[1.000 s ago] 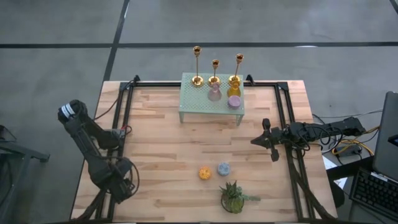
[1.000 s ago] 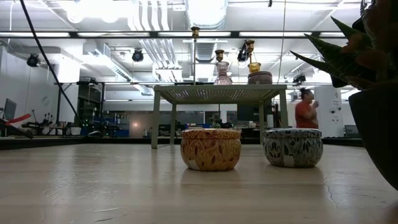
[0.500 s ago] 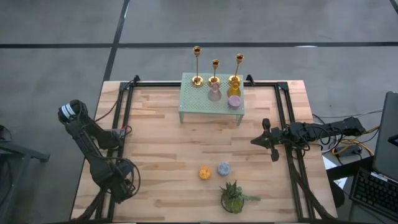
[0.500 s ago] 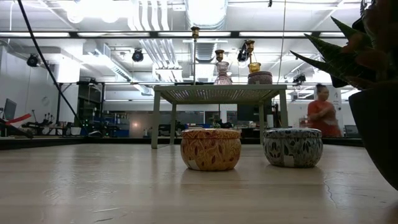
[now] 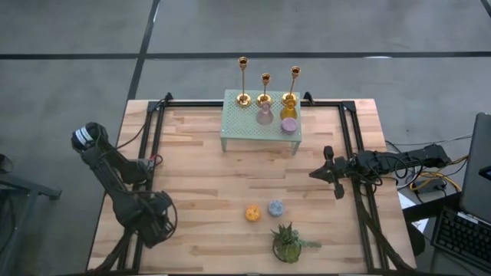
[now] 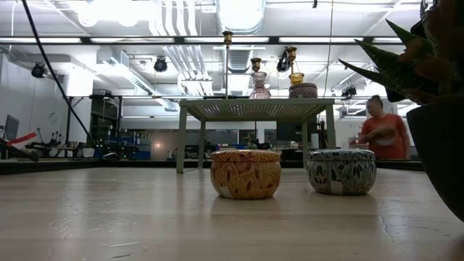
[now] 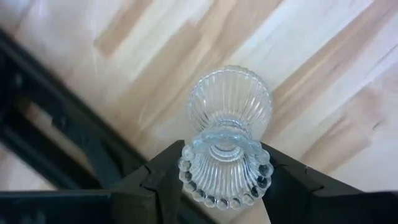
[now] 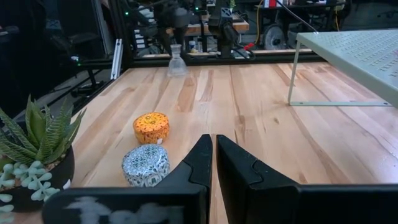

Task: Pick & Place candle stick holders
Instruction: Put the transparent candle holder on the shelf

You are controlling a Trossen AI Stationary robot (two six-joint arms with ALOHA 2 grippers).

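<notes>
**Apparently a carry step: left arm has a glass holder, gold ones untouched**

Across the table (image 5: 199,169), the biggest fixture is the green mesh stand (image 5: 245,130) at the middle of the far edge. The left arm (image 5: 123,192) is folded low over the near-left corner. The right arm (image 5: 368,165) waits at the right edge, its jaws pressed almost together with nothing between them.

All 3 gold candle stick holders (image 5: 265,88) stand upright in a row along the stand's far edge, well apart from both arms.

The left jaws are closed on either side of a clear ribbed glass holder (image 7: 229,143), gripping it at the beaded rim, with bare table boards beyond it. Whether its foot touches the table I cannot tell.

My reading is that this is the hold-and-carry stage for the glass piece. The next move calls for keeping it upright and crossing toward a drop spot. Its wide, beaded rim could slip if the grip slackens.
</notes>
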